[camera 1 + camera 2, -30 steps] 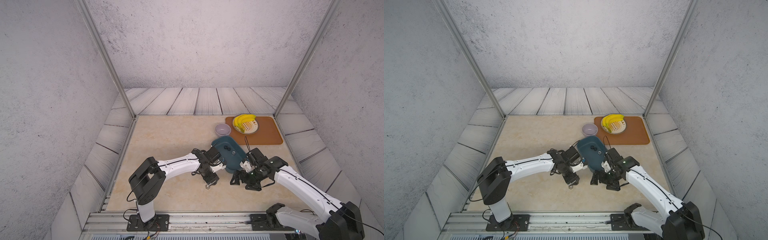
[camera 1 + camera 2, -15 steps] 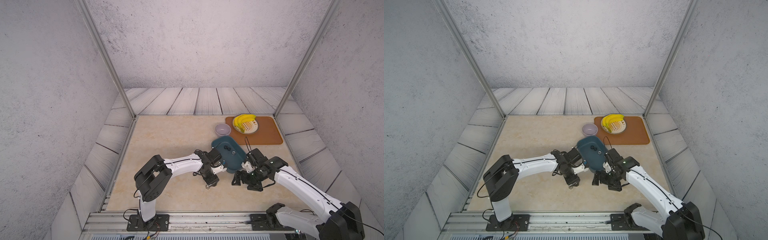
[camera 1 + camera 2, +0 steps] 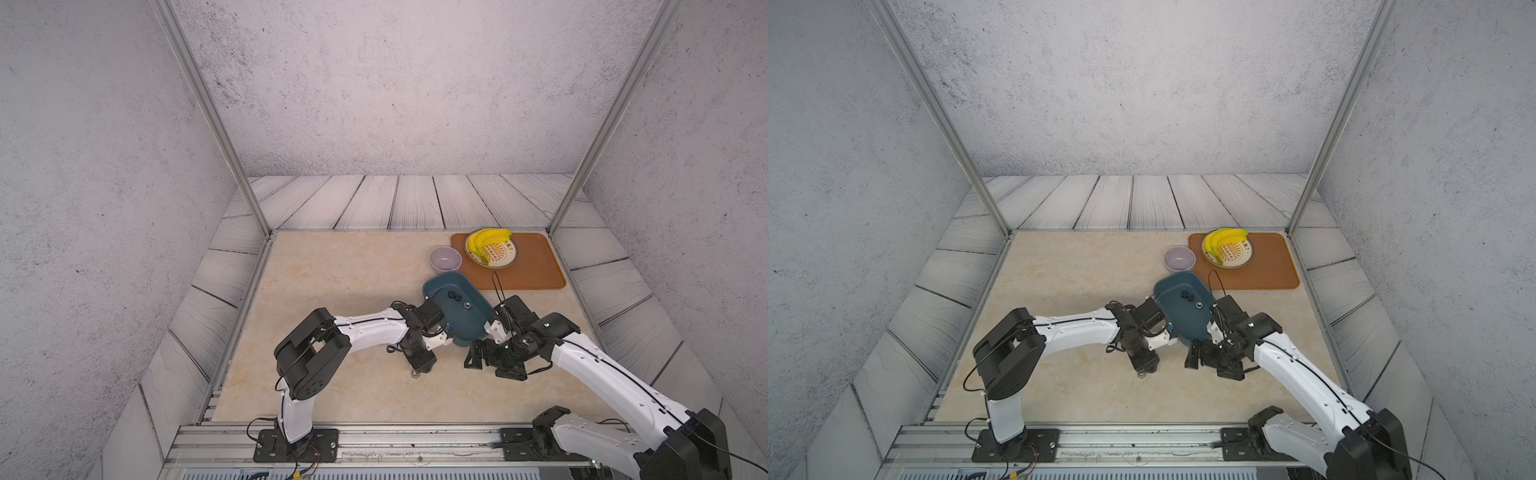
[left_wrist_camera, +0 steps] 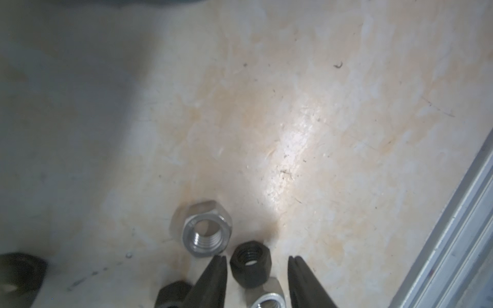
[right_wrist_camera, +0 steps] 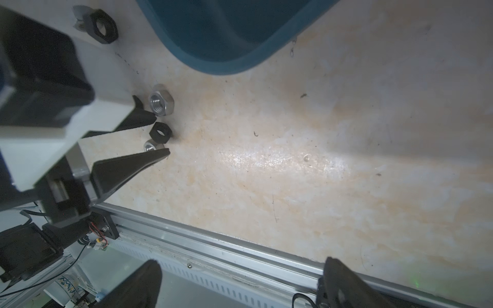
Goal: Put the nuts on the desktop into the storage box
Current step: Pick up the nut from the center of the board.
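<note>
On the beige desktop (image 3: 332, 291), my left gripper (image 4: 256, 258) points down with its jaws open on either side of a small black nut (image 4: 250, 262), a gap still showing at one finger. A silver nut (image 4: 206, 232) lies just beyond it. Another silver nut (image 4: 266, 298) and two more black nuts (image 4: 173, 293) lie close by. In both top views the teal storage box (image 3: 440, 286) sits behind the two grippers and holds three nuts (image 3: 454, 296). My right gripper (image 5: 241, 266) hangs wide open and holds nothing, just right of the left gripper (image 3: 417, 370).
A lilac bowl (image 3: 445, 257) stands behind the storage box. An orange-brown tray (image 3: 536, 266) at the back right carries a plate of bananas (image 3: 490, 249). An aluminium rail (image 3: 374, 440) runs along the front edge, close to both grippers.
The left gripper's jaws have narrowed around the black nut, and the left arm's elbow has swung to the right. The right arm has hardly moved.
</note>
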`<action>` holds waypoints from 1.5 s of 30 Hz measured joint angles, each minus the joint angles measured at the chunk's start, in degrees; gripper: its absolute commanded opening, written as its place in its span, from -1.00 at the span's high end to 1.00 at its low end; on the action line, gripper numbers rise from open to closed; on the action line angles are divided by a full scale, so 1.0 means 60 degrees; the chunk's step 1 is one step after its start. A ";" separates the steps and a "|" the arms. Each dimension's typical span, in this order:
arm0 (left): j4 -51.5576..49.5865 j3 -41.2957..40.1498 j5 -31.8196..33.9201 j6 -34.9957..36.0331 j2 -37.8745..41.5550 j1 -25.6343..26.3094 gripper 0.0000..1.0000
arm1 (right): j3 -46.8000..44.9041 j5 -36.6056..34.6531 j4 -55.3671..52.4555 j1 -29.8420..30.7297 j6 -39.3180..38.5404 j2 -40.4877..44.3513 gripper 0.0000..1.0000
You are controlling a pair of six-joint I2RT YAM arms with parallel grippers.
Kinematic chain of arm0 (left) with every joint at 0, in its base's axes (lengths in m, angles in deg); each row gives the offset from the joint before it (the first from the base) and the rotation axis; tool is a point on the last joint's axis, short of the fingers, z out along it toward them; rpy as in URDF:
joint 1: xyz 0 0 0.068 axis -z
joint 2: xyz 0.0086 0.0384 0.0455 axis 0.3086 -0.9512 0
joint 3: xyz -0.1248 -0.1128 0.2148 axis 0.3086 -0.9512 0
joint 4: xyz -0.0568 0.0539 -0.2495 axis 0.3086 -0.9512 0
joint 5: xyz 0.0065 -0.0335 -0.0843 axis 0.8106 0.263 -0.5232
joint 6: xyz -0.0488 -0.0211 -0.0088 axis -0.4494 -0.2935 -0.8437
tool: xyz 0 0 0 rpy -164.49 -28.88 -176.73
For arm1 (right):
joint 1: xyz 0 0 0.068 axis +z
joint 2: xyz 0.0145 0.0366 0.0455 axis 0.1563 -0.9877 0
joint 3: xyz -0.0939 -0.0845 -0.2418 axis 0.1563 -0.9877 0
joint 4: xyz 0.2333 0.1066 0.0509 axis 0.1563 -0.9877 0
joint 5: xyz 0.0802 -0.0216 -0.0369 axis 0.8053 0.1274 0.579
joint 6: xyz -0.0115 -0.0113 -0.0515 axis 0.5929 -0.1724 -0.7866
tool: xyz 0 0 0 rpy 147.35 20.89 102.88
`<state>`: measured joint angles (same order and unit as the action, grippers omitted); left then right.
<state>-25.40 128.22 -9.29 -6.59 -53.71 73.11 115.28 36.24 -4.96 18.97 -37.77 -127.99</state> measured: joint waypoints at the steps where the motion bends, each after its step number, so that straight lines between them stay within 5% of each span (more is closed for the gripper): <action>1: 0.0004 0.0000 0.0022 -0.0004 0.0000 0.0000 0.14 | 0.0004 0.0000 -0.0004 0.0000 0.0000 0.0018 -0.99; 31: 0.0029 0.0022 0.0353 -0.0036 -0.0233 0.0000 0.29 | 0.0208 -0.0029 -0.0106 0.0000 0.0004 0.0295 -0.99; 45: 0.0120 -0.0018 0.0277 -0.0033 -0.0189 0.0000 0.52 | 0.0208 -0.0029 -0.0102 0.0000 0.0000 0.0248 -0.99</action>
<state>-24.68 128.11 -7.63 -6.78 -54.85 73.11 116.52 36.07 -5.57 18.97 -37.77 -126.51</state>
